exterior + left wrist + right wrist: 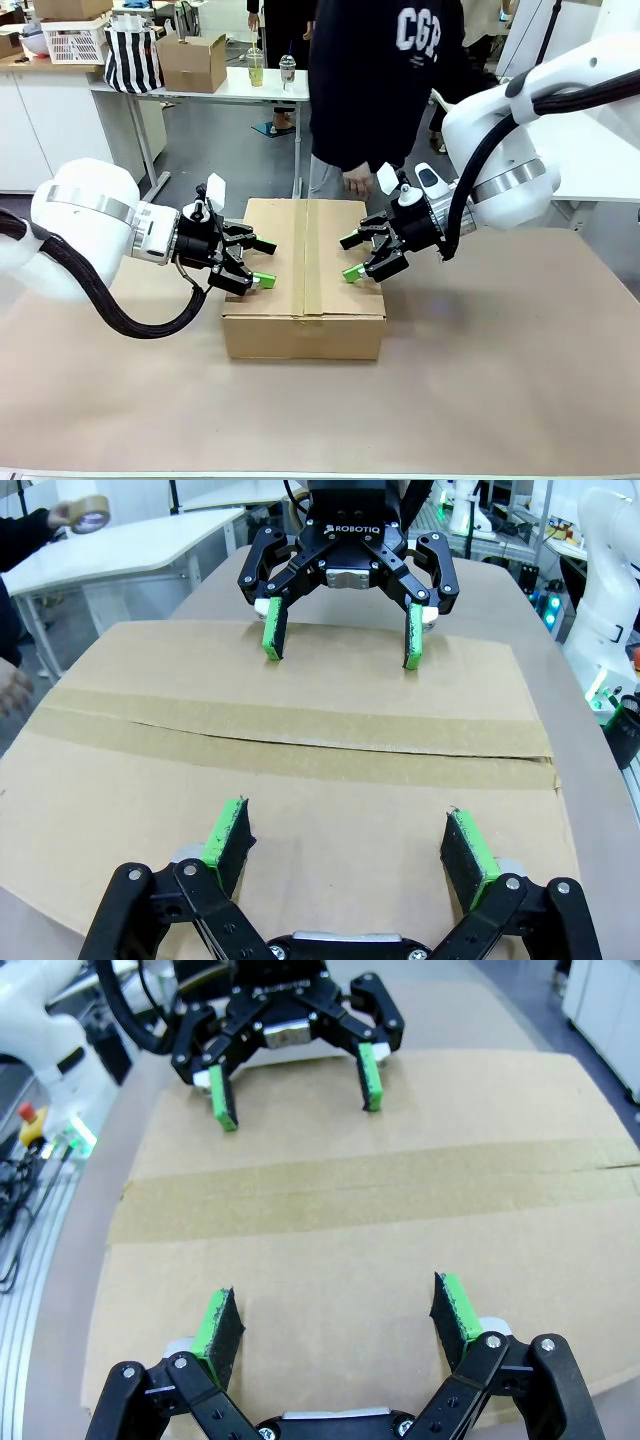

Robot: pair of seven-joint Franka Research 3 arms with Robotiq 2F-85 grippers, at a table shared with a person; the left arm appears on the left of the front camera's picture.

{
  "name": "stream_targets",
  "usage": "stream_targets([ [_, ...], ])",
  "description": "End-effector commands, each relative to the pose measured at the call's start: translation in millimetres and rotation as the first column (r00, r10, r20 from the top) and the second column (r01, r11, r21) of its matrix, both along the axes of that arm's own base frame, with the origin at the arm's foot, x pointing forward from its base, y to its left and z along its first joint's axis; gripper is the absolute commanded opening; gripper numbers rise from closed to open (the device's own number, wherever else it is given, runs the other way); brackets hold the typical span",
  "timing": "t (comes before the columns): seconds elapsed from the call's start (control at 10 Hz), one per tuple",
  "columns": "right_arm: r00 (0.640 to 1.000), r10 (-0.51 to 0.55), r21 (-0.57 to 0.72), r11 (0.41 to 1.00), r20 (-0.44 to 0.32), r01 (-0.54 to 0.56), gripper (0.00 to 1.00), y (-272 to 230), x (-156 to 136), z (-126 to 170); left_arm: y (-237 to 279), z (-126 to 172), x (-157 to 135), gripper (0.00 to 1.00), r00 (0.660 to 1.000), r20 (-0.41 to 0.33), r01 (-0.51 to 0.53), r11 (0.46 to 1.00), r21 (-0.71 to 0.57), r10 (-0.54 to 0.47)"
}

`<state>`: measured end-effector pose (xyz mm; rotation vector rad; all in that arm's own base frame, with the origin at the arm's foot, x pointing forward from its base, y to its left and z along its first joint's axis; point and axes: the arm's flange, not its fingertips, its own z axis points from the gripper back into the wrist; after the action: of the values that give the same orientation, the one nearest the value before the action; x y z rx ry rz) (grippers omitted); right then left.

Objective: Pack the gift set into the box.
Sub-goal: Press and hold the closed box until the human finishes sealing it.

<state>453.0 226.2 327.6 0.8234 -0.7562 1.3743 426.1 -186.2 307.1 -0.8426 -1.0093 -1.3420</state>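
The box (304,270) lies in the middle of the table with its flaps closed and a brown tape strip (312,262) along the seam. My left gripper (266,262) is open over the box's left half, and my right gripper (349,257) is open over its right half; the two face each other. In the left wrist view my left gripper (348,840) hovers just above the cardboard (300,780) with nothing between its green pads (228,835). My right gripper (337,1320) is likewise empty above the lid (340,1250). The gift set is hidden.
A person in a black sweatshirt (385,80) stands at the far edge, one hand (357,183) hanging near the box. A hand holds a tape roll (88,515) off to the side. A small carton (192,62) and a striped bag (133,55) sit on a far table.
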Motion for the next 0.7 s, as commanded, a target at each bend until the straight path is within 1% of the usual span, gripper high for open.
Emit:
stream_targets([
  [0.0, 1.0, -0.001, 0.0, 1.0, -0.003, 0.001, 1.0, 0.2, -0.4, -1.1, 1.4, -6.4, -5.7, 1.0, 1.0, 0.022, -0.007, 1.0, -0.002, 0.007],
  [0.6, 1.0, -0.001, 0.0, 1.0, -0.003, 0.001, 1.0, 0.2, -0.4, -1.1, 1.4, -6.4, -5.7, 1.0, 1.0, 0.022, -0.007, 1.0, -0.002, 0.007],
])
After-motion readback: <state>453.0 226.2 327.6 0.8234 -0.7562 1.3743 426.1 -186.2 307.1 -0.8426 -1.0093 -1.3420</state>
